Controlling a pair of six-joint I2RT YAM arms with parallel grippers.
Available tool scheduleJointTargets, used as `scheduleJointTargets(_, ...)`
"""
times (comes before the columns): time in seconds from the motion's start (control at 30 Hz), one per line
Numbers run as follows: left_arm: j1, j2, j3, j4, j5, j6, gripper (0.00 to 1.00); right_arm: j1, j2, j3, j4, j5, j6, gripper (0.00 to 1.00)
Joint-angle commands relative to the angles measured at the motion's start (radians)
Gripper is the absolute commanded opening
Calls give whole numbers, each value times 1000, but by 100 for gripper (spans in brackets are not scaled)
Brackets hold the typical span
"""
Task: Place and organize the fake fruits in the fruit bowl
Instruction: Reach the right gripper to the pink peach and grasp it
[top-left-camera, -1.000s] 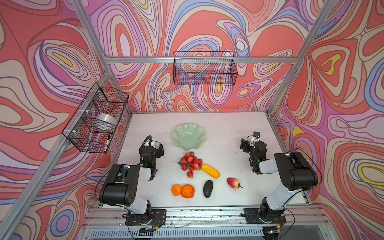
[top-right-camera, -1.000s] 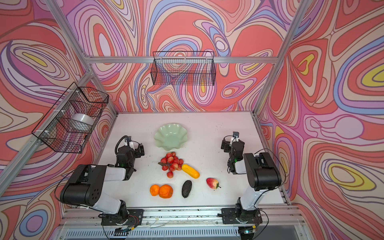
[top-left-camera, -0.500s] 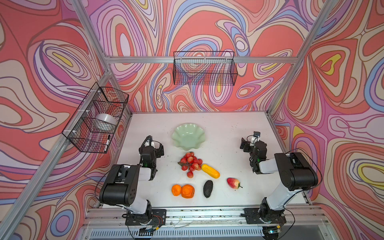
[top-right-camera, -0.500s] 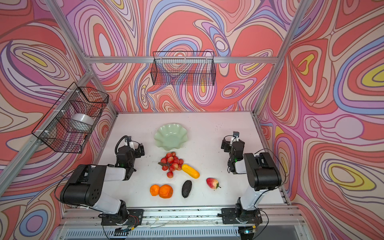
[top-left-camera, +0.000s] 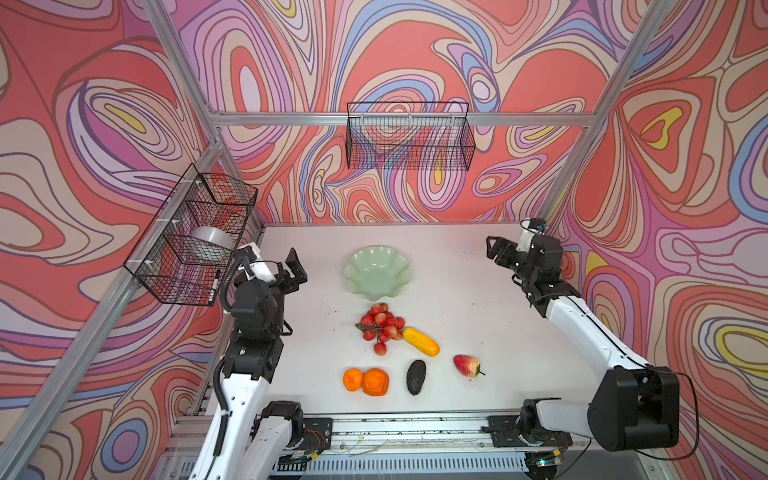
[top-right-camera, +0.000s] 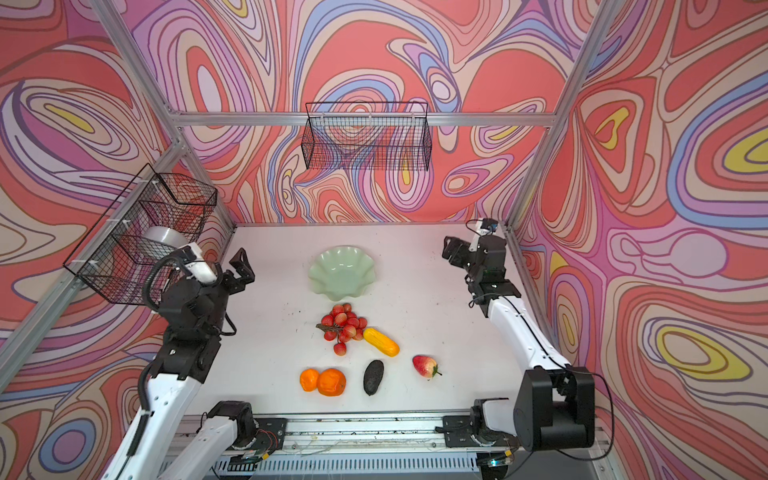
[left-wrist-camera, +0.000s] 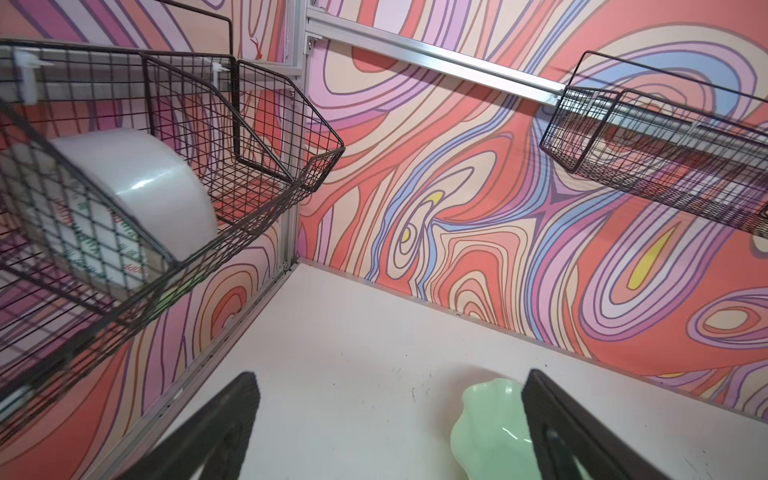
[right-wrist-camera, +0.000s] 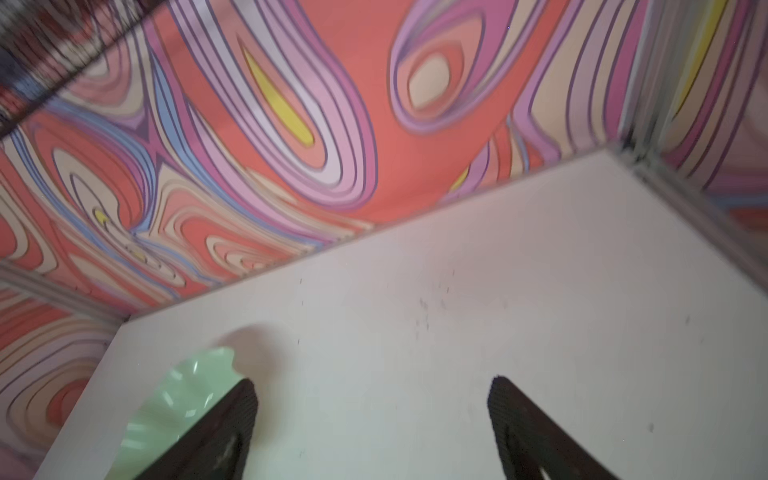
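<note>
The mint-green fruit bowl (top-left-camera: 376, 272) (top-right-camera: 341, 272) stands empty at mid-table. In front of it lie the fake fruits: a red grape bunch (top-left-camera: 380, 326), a yellow oblong piece (top-left-camera: 421, 341), a dark avocado (top-left-camera: 416, 376), a red strawberry-like fruit (top-left-camera: 466, 365) and two oranges (top-left-camera: 353, 379) (top-left-camera: 375, 381), touching each other. My left gripper (top-left-camera: 297, 270) (left-wrist-camera: 390, 382) hovers open left of the bowl (left-wrist-camera: 490, 424). My right gripper (top-left-camera: 496, 249) (right-wrist-camera: 372, 386) is open and empty far right of the bowl (right-wrist-camera: 183, 399).
A black wire basket (top-left-camera: 191, 241) on the left wall holds a white tape roll (left-wrist-camera: 124, 195), close above my left arm. Another wire basket (top-left-camera: 409, 141) hangs on the back wall. Patterned walls close in the table on three sides.
Both grippers have lifted off their low rest pose and shifted toward the back of the table, the right one more. The fruits and the bowl have not moved.
</note>
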Motion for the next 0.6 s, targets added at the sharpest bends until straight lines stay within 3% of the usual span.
scheduleJointTargets(0.0,0,-50,-66,-263,39,-45,100,107,-65,-81,-432,-28,121,91)
scheduleJointTargets(0.13,0,-107,-87,-235,24,-44,100,278,-153,-117,-699,130,276,92)
scheduleJointTargets(0.23,-1,-101,-67,-275,11,-47,100,366,-211,-164,-785,194,406,92)
scheduleJointTargets(0.43,-1,-98,-66,-272,71,-56,100,506,-223,-244,-824,186,566,93)
scheduleJointTargets(0.57,0,-98,-66,-267,88,-56,100,530,-199,-301,-757,160,596,92)
